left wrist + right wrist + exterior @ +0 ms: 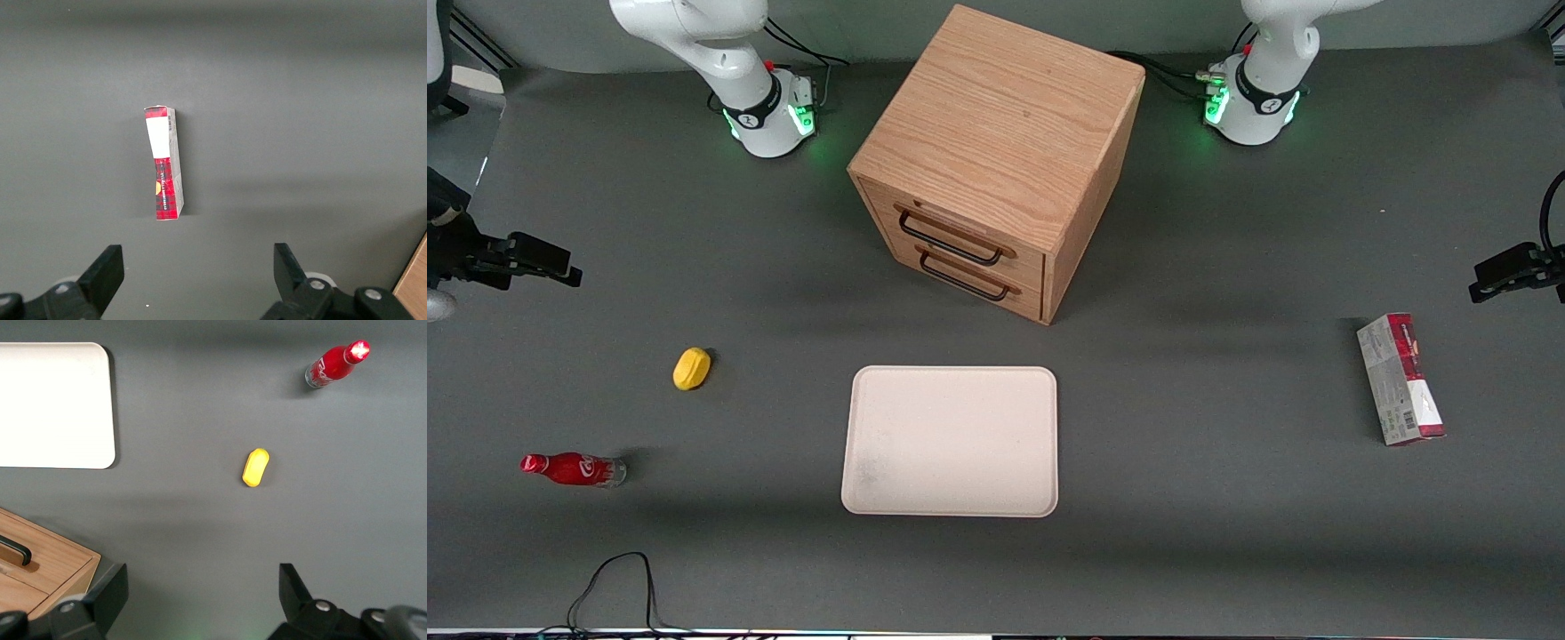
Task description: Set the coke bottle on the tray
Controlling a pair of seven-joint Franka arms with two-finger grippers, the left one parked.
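Well apart from open hand [200, 600], coke bottle [574, 468]

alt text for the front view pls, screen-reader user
An empty cream tray lies mid-table in front of a two-drawer wooden cabinet. The coke bottle lies toward the working arm's end, nearer the camera than a small yellow object, with the open gripper hovering above that end. A red-and-grey carton lies toward the parked arm's end.

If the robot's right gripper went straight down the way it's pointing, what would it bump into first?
Probably just the bare table. The gripper hangs open, pointing down at grey surface; the yellow object and coke bottle lie off its line.
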